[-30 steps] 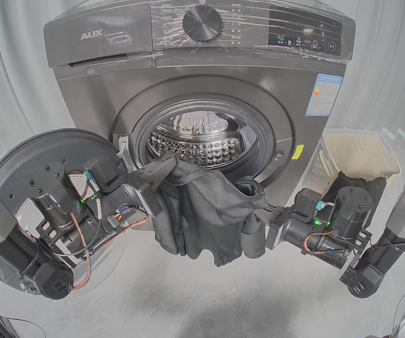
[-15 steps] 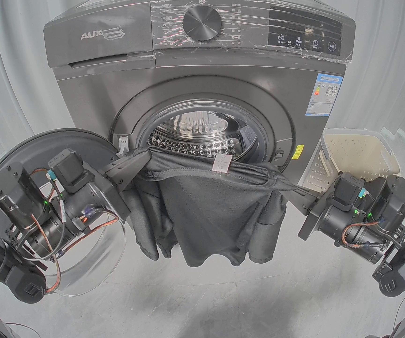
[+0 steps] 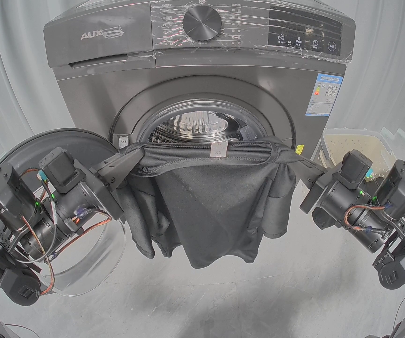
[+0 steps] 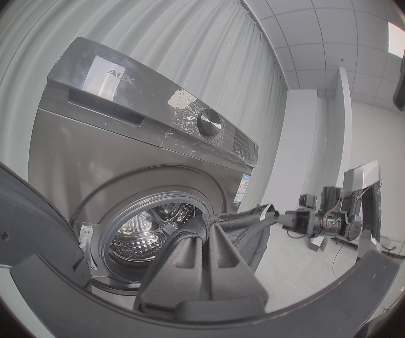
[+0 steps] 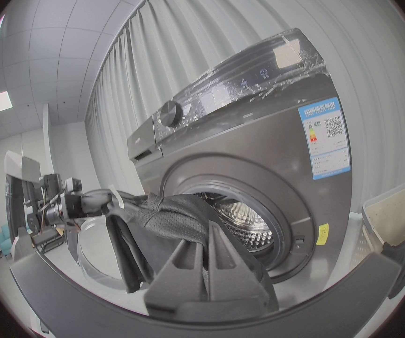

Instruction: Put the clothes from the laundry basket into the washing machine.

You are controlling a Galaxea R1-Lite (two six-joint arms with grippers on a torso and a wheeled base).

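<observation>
Dark garment (image 3: 211,203) hangs stretched before the washing machine (image 3: 197,71) mouth — I see left gripper (image 3: 136,158) and right gripper (image 3: 300,167) both clamped on it

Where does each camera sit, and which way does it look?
Head view: on the head, looking down at the washer; left gripper and right gripper hold a shirt across its opening.
Left wrist view: on the left wrist, looking along its gripper at the washer; right gripper farther off.
Right wrist view: on the right wrist, looking along its gripper at washer and basket; left gripper farther off.
Shared: washer, shirt.
</observation>
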